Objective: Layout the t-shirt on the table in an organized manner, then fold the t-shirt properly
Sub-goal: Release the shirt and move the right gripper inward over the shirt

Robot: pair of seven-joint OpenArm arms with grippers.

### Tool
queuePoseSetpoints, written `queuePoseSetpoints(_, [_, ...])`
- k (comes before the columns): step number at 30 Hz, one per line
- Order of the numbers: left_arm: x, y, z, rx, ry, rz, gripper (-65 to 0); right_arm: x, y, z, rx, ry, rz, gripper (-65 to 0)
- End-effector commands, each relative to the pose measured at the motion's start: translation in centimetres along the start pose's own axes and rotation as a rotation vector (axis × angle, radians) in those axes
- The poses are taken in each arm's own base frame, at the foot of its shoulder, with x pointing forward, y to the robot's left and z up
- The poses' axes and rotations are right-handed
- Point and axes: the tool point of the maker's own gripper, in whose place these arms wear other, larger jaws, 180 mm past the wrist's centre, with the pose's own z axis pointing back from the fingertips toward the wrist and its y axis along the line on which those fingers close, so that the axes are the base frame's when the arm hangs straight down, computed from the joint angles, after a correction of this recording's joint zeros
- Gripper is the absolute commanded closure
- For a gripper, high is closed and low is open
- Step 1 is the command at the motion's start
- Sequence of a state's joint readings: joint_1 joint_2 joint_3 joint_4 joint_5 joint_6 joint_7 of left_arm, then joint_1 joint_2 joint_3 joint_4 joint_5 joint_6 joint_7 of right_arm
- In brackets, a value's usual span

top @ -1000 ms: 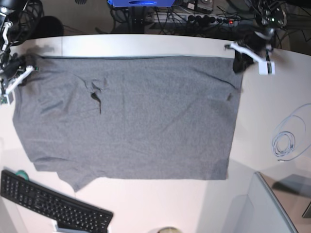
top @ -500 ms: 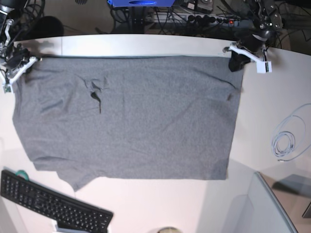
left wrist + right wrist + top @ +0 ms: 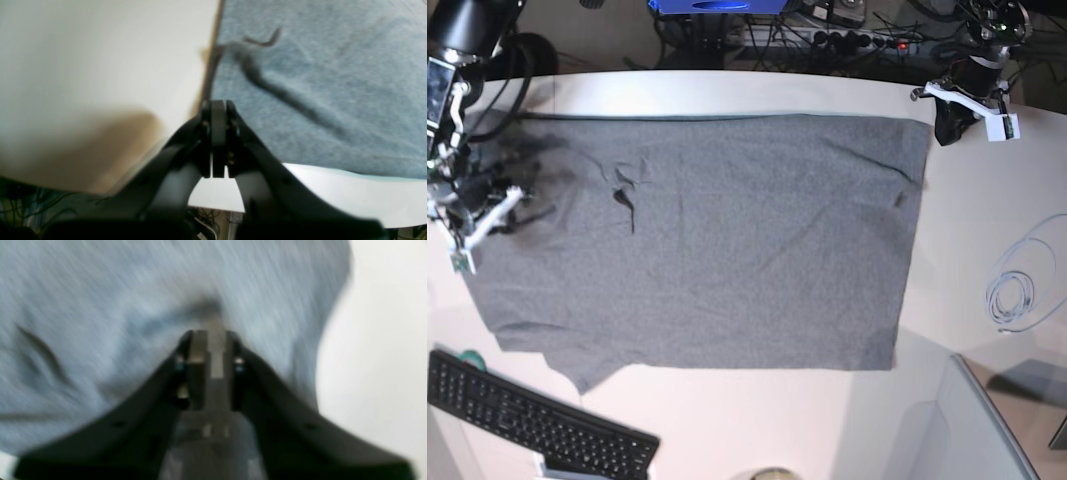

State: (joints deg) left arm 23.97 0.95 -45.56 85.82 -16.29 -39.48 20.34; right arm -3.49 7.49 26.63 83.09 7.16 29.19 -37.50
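I see the heather-grey knit t-shirt (image 3: 697, 240) lying spread flat over the middle of the wide white tabletop (image 3: 727, 92), its far edge running straight and close to the table's far side. A small dark crease sits in the cloth toward my right arm's side, and a tiny dark fleck shows near the opposite edge. The near corner on my right arm's side is turned under in an uneven point, close to the black keyboard (image 3: 532, 425) that rests at the table's near edge.

My right gripper (image 3: 472, 222) hangs over the shirt's edge on the side where the base view shows it at the left. Its wrist camera is badly blurred: grey fabric fills the view behind the fingers, and I make out a narrow gap between the jaws, but I cannot tell whether any cloth is caught there.

My left gripper (image 3: 949, 125) is off the shirt, just beyond its far corner and over bare table. In its wrist view the jaws are pressed together with nothing between them, and the shirt's corner lies just past the fingertips (image 3: 218, 110), with a dark fold running across the fabric.

Well apart from the shirt, a coiled pale blue cable (image 3: 1017, 290) lies on the table past the left arm's side.
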Motion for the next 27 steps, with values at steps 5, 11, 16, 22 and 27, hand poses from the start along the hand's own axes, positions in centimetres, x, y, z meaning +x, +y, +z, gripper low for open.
queuePoseSetpoints(5, [1.4,1.8,1.1,0.042,-0.056,0.003,0.0,3.5,-0.3,-2.1,0.027,-0.035,-0.011,-42.6])
queuePoseSetpoints(11, [1.1,4.3,2.2,0.112,-0.062,0.033,0.0,2.0,-0.3,-4.2,0.056,0.045,-0.05,-50.7])
queuePoseSetpoints(16, [-0.5,4.8,2.1,0.122,-0.031,0.075,0.0,1.1,-0.5,-4.5,0.058,0.069,-0.058,-49.2])
queuePoseSetpoints(22, [-1.2,4.7,1.9,0.12,-0.017,0.09,0.0,1.1,-0.5,-4.4,0.06,0.071,-0.055,-7.5])
queuePoseSetpoints(27, [-1.2,4.9,2.0,0.124,-0.019,0.091,0.0,1.4,-0.8,-4.3,0.053,0.065,-0.05,-0.8])
